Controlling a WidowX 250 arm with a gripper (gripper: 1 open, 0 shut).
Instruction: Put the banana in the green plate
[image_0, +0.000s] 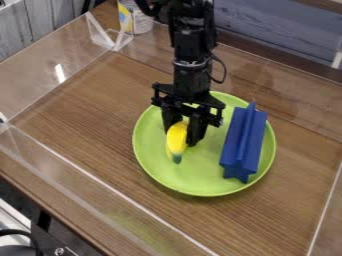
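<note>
Yellow showed between the black jaws (186, 127): the banana (175, 139) sat clamped there, the jaws drawn in as far as its body let them, gripping it near its upper end. Its lower part stuck out below and to the left of the jaws, with the dark tip down at the plate (201, 168); whether that tip touched the green surface could not be told. The jaws pointed steeply downward over the left half of the plate, the arm (191, 45) rising straight above them. Just right of the jaws, a blue block (245, 138) lay on the plate's right side, running from the far rim toward the near one, close to the jaws but apart from them. Under the jaws and all around, the plate rested on the wooden bench (80, 120), which stretched bare to the left. A clear wall (54, 55) stood well left of the jaws, edging the bench.
</note>
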